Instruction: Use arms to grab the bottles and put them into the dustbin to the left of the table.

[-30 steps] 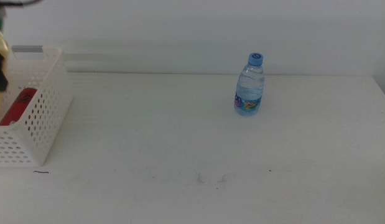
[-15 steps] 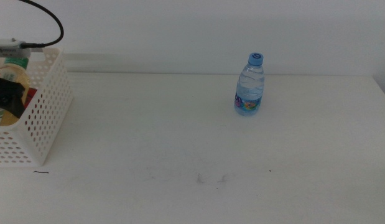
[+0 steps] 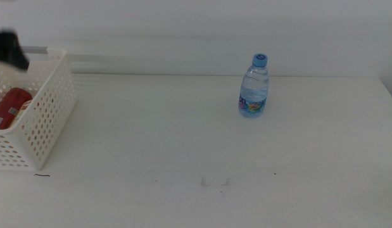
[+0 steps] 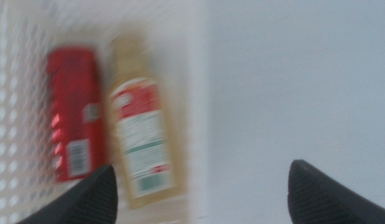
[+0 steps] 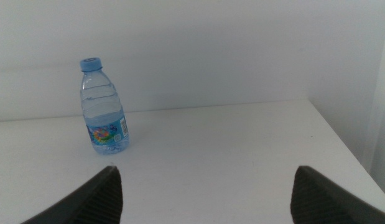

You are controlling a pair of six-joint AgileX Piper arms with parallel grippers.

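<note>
1. I see the water bottle [image 3: 253, 87] upright on the table [image 3: 183, 145], far from the dustbin [image 3: 37, 120]. It looks light, smooth and easily squeezed; I would grip mid-body.
2. Count: one water bottle outside; one tea bottle [image 4: 139, 134] and one cola can [image 4: 74, 118] lie inside.
3. Left gripper [image 4: 198, 190], spread and empty, is above the dustbin; right gripper [image 5: 204, 193], spread too, faces the bottle.

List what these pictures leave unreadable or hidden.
- Tea bottle: label text blurred in the left wrist view; hidden behind the dustbin wall in the middle view.
- Cola can: print blurred.
- Left end effector: only a dark blur at the middle view's edge.
- Right end effector: outside the middle view.
- Water bottle: label too small.
</note>
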